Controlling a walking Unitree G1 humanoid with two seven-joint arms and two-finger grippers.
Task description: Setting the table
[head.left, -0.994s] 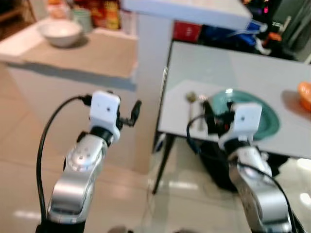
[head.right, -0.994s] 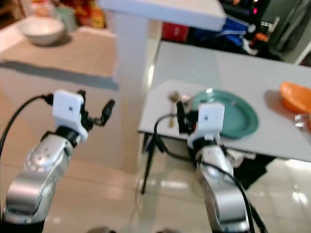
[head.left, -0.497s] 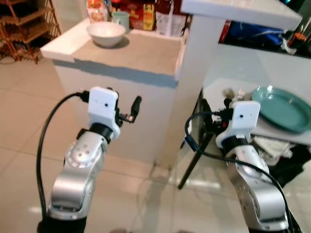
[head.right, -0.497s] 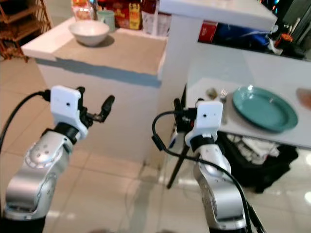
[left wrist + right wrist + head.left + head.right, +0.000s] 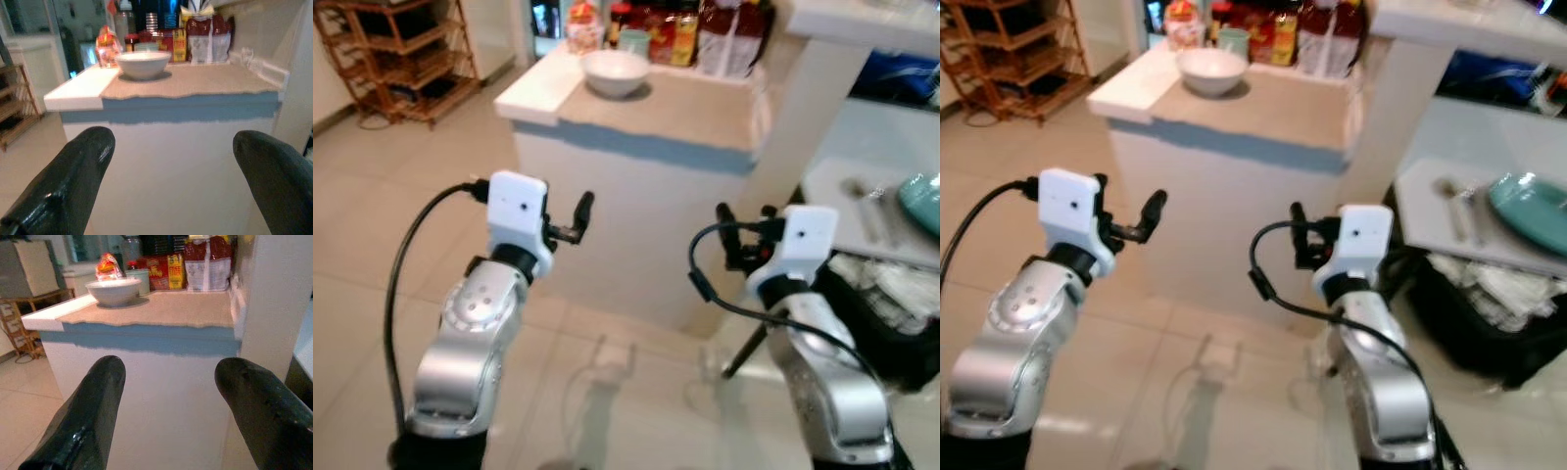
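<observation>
Fingers of the left gripper (image 5: 168,181) are standing wide apart with nothing between them, held out in the air in front of a white counter (image 5: 636,196); the right gripper (image 5: 168,411) is doing the same beside it, its two black fingers (image 5: 85,416) spread and empty, pointing at the same counter face. Both silver arms are reaching forward over a pale tiled floor (image 5: 372,255), well short of touching anything. On the counter top a white bowl (image 5: 616,72) is sitting near the far edge, with a pale green cup (image 5: 1233,41) just behind it and a row of jars, bottles and food packets (image 5: 705,29) lining the back. Off to the robot's right, beyond a white pillar (image 5: 1391,88), a light grey table (image 5: 1449,211) is carrying a teal plate (image 5: 1533,206) at the picture's edge, and cutlery (image 5: 1454,206) is lying just beside the plate on its left; I cannot tell each piece apart. Crumpled light bags over something dark (image 5: 1489,294) are lying under that table. A wooden shelf rack (image 5: 401,49) is standing at the far left.
</observation>
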